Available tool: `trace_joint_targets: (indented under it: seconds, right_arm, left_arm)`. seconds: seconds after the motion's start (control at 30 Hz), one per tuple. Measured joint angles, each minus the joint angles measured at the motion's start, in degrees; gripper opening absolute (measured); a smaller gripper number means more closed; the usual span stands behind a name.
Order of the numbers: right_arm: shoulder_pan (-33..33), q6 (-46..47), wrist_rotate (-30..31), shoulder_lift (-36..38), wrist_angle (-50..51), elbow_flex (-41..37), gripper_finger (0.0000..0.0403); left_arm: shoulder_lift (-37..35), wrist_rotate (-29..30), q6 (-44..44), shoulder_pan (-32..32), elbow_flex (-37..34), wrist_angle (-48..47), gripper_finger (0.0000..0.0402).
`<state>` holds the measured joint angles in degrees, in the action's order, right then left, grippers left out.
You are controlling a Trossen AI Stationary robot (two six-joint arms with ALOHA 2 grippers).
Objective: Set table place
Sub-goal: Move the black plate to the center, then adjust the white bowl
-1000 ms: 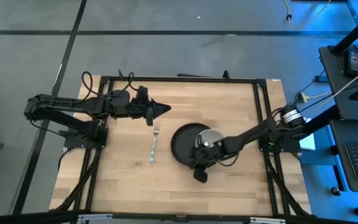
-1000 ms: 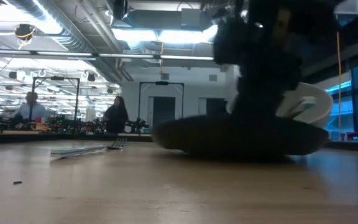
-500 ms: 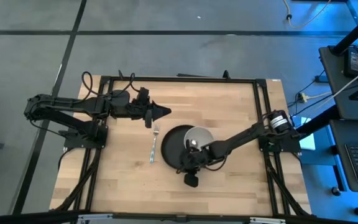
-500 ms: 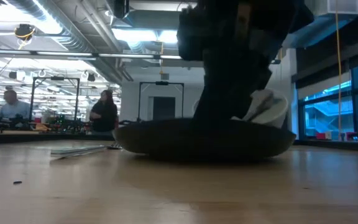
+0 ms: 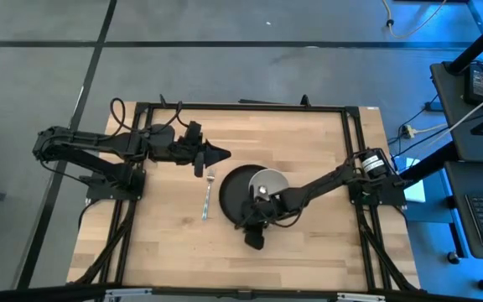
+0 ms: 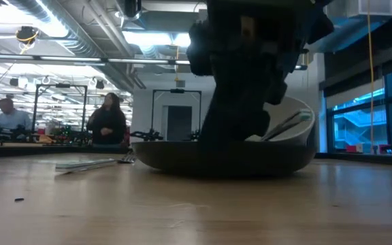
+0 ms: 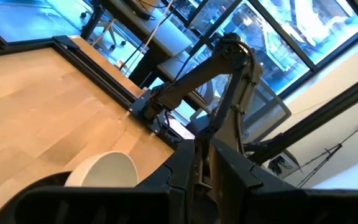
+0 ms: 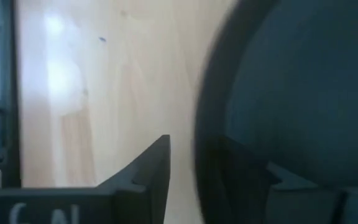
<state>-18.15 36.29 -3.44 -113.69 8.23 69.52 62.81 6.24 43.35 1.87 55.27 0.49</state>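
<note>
Plate with bowl flat on surface beside fork, rim between parted fingers of right hand; left hand near fork, grip unclear.

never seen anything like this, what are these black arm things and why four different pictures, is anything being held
These are two robot arms at a wooden table, each ending in a two-finger gripper. One picture looks straight down, one sits level with the tabletop, and one comes from each arm's wrist. On the table lie a silver fork and a black plate carrying a white bowl with a utensil inside. The right gripper is at the plate's near rim, its fingers straddling the edge in its wrist picture; I cannot tell if they grip. The left gripper waits above the fork, holding nothing visible.
</note>
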Motion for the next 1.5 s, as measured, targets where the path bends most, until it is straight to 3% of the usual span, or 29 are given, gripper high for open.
trace_joint_targets:
  seconds: [0.4,0.53,0.7,0.93,1.07,1.23,1.5]
  right_arm:
    - [0.03,-6.11,0.24,0.11,4.86,9.39,0.0137]
    - [0.02,-9.91,2.32,0.11,16.01,16.29,0.0137]
    - [0.09,-11.17,9.41,0.11,34.46,25.98,0.0128]
    - [1.18,-12.43,24.64,0.29,62.52,37.29,0.0109]
    - [4.27,-12.79,19.34,0.31,69.51,38.62,0.0106]
    - [8.15,-15.57,21.91,0.29,73.75,38.62,0.0106]
    - [15.45,-20.05,13.47,1.05,74.46,38.58,0.0107]
  left_arm:
    - [0.0,0.02,0.03,0.0,0.0,0.0,0.0043]
    - [0.0,0.01,0.05,0.0,0.0,0.0,0.0043]
    - [0.0,0.02,0.07,0.09,0.0,0.02,0.0043]
    - [0.0,0.02,0.04,0.7,0.0,0.02,0.0043]
    - [0.0,0.04,0.02,1.32,0.0,0.04,0.0043]
    - [0.0,0.04,0.0,2.46,0.0,0.04,0.0043]
    - [0.0,0.02,-0.02,3.82,0.0,0.04,0.0043]
